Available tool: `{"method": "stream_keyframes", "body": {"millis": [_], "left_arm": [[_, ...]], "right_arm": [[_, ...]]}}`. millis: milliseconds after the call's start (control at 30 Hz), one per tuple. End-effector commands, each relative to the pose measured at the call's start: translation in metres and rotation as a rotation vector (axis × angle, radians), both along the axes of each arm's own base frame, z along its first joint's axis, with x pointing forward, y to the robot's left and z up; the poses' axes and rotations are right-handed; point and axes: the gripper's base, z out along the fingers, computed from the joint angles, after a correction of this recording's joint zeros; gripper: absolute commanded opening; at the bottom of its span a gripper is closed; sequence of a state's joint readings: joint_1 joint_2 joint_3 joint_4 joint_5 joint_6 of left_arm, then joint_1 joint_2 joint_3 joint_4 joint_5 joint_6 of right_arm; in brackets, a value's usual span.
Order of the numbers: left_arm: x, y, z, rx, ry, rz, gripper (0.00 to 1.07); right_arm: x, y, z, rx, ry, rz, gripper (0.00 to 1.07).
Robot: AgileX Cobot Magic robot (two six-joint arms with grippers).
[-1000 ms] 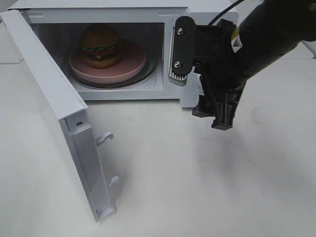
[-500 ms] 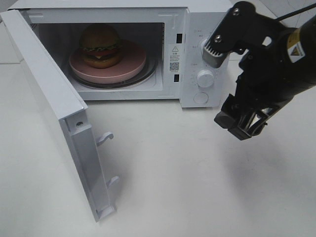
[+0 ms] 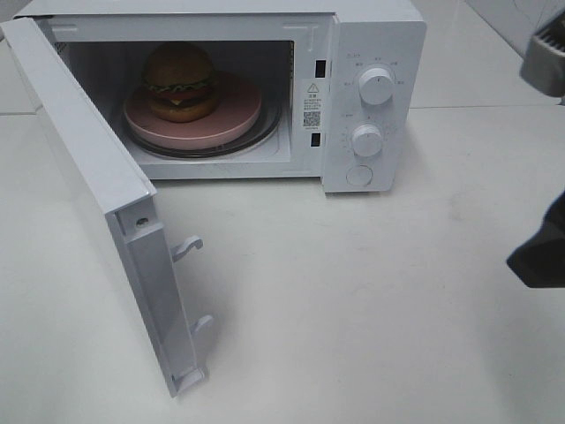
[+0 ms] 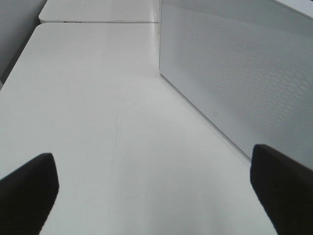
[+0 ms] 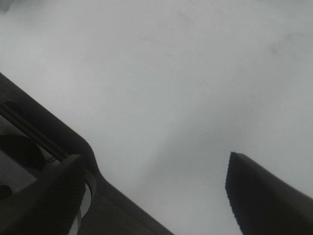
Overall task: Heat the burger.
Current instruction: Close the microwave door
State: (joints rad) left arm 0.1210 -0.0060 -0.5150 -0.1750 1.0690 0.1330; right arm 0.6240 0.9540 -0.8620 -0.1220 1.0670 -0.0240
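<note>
While microwave door [image 3: 97, 177] gapes | burger [image 3: 181, 81] on plate [image 3: 237, 119] inside | right pincer [image 5: 161, 188] spread

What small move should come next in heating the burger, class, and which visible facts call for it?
Probably the left gripper should push the microwave door shut: the burger already sits on the pink plate inside, the door stands wide open, and that open gripper faces its outer side.

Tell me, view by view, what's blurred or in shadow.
Exterior high: even light, sharp; the burger sits in the dim microwave. Left wrist: the door is crisp, the left gripper a dark blur. Right wrist: soft throughout, the right gripper dark, unfocused.
</note>
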Motion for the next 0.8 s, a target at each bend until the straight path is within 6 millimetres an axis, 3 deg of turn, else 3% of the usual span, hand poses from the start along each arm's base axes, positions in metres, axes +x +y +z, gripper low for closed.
{"method": "stream_keyframes", "body": {"millis": [33,233,500,800], "left_arm": [[-0.001,-0.001,0.000,-0.011,-0.001,0.002,1.00],[-0.001,-0.001,0.000,-0.011,-0.001,0.002,1.00],[-0.001,-0.001,0.000,-0.011,-0.001,0.002,1.00],[-0.001,-0.001,0.000,-0.011,-0.001,0.002,1.00]], "right_arm": [[-0.016,-0.012,0.006,0.008,0.010,-0.033,0.76],[-0.042,-0.035,0.025,0.095,-0.108,-0.062,0.76],[-0.061,-0.059,0.034,0.154,-0.223,-0.198,0.76],[-0.083,-0.075,0.005,0.208,-0.295,-0.346,0.76]]}}
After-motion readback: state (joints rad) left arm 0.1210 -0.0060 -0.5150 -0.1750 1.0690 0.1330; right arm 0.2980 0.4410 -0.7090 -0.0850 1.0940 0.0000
